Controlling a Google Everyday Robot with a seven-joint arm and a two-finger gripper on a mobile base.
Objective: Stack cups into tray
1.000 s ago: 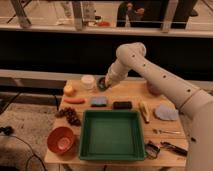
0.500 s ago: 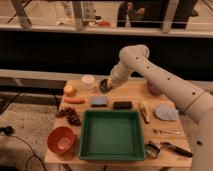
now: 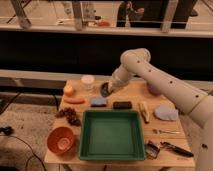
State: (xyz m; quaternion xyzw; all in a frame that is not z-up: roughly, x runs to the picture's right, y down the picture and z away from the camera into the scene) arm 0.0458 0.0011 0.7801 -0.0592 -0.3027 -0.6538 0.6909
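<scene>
Starting nearest, the green tray point(image 3: 111, 134) lies empty. Beyond its far edge the gripper point(image 3: 106, 90) is down at the dark cup point(image 3: 104, 90); grip state unclear. The white cup point(image 3: 87, 81) stands farther back-left. Next: lift the dark cup over the tray.

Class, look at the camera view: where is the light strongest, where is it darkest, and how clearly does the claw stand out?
Camera view: brightest along the top background strip; a dark band lies behind the table; the green tray is evenly lit with no glare; the claw, at the dark cup beside the pale cup, blends into it.
</scene>
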